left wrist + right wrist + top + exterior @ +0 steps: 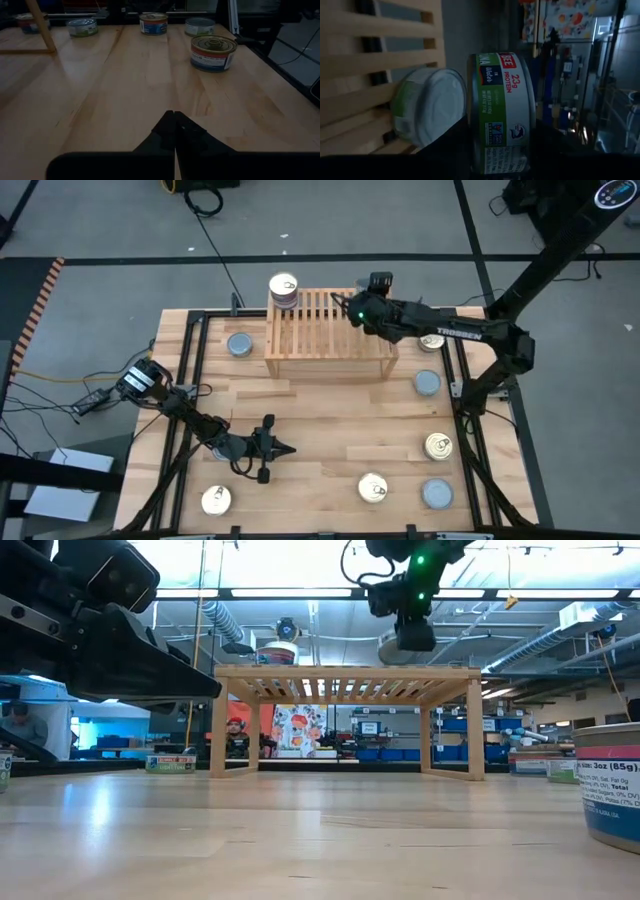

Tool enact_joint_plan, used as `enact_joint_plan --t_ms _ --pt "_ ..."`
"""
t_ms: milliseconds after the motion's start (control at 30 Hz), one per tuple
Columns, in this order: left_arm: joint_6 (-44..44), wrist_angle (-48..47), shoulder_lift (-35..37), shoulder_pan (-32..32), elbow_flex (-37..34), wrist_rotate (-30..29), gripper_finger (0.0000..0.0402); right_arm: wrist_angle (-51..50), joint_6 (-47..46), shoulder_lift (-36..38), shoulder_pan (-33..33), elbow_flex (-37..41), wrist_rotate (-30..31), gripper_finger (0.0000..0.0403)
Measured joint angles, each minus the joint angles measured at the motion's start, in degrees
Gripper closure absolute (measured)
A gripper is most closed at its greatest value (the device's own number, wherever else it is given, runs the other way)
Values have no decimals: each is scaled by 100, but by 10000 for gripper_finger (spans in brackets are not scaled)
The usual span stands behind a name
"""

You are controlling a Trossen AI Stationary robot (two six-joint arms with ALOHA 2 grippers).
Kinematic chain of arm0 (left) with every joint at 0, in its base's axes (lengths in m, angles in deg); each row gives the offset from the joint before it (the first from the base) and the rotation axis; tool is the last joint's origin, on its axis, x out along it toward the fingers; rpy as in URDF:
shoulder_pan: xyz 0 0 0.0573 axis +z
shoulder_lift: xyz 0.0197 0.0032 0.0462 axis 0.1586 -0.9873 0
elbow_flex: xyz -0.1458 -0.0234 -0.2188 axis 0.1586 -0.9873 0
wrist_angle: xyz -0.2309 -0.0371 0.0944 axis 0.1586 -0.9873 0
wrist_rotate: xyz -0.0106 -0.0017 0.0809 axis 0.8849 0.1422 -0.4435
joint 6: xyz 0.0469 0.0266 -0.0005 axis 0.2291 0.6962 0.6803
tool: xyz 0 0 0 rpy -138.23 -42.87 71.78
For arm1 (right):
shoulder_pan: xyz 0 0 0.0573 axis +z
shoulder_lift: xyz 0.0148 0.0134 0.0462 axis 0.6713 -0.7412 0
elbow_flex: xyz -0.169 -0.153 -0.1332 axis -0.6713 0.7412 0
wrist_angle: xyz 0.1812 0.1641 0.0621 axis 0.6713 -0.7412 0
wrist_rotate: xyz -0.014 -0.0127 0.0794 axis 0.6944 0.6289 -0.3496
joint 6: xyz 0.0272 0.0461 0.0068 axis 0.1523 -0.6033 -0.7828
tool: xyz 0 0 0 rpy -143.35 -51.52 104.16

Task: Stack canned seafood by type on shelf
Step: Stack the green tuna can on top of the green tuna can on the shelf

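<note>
I have the right gripper (352, 308) over the shelf (330, 350), near its right back part, and in the right wrist view its fingers (455, 145) pinch a green-labelled tin (502, 110) by its lid and base. Just beside it a second green tin (430, 110) already rests on the slats. At the shelf's left back corner there is a short stack of tins (283, 289). The rest of the tins lie around the shelf on the tabletop (320, 430): a blue-grey one (239, 344) just left of it, others well in front and to the right.

I judge these tins rigid, smooth and fairly dense for their size, so a firm squeeze will not dent them, but the printed wall is slick. The best hold is across the short height, lid to base, keeping the tin level so its rim seats on the one below.

The left gripper (283, 448) waits above the tabletop in front of the shelf, fingers pressed together, empty.
</note>
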Motion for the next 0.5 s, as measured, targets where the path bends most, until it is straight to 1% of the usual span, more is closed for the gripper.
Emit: enact_joint_plan --t_ms 100,200,367,500 --pt "-2 1 0 0 0 2 399 8 65 -112 -179 0 -42 250" --pt "0 -2 0 0 0 0 399 25 -43 -136 -276 0 -278 250" --pt "-2 -36 0 -1 2 2 399 1 -56 -158 -342 0 -310 244" --pt "-2 -34 0 -1 2 2 399 -43 -56 -163 -342 0 -314 232"
